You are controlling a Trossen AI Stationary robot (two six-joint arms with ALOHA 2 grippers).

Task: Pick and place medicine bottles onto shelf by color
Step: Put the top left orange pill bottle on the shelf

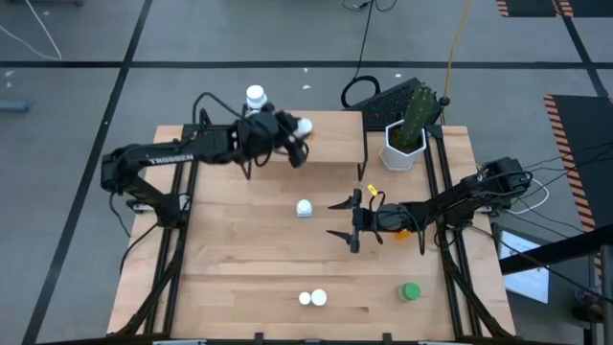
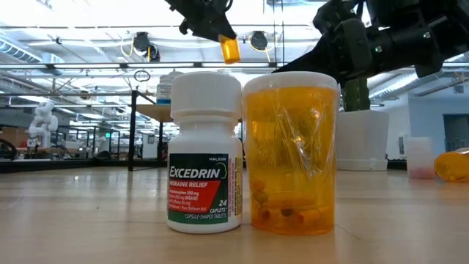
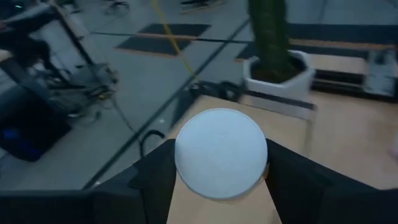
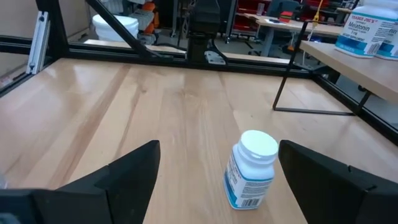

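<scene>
My left gripper (image 1: pixel 299 136) hangs high over the shelf (image 1: pixel 330 134), shut on an orange medicine bottle with a white cap (image 3: pixel 221 152). In the low view the bottle's orange body (image 2: pixel 230 49) sticks out below the fingers. A tall white bottle (image 1: pixel 255 96) stands at the shelf's far edge. At mid-table my right gripper (image 1: pixel 343 219) stands open and level. It points toward the table's left at a white bottle with a blue label (image 4: pixel 252 168), which stands upright just ahead of the fingertips, untouched. My left gripper pinches the orange bottle by its sides just below the white cap (image 3: pixel 186 180), one finger on each side. The cap faces back toward the wrist and the orange body (image 2: pixel 230 49) points away and down. The bottle is lifted clear, above the shelf.
A white Excedrin bottle (image 2: pixel 204 154) and a wide orange bottle (image 2: pixel 291 154) stand together near the table's front edge. A green bottle (image 1: pixel 410 291) stands at the front right. An orange bottle (image 2: pixel 451 165) lies under the right arm. A cactus in a white pot (image 1: pixel 404 144) stands beside the shelf's right end.
</scene>
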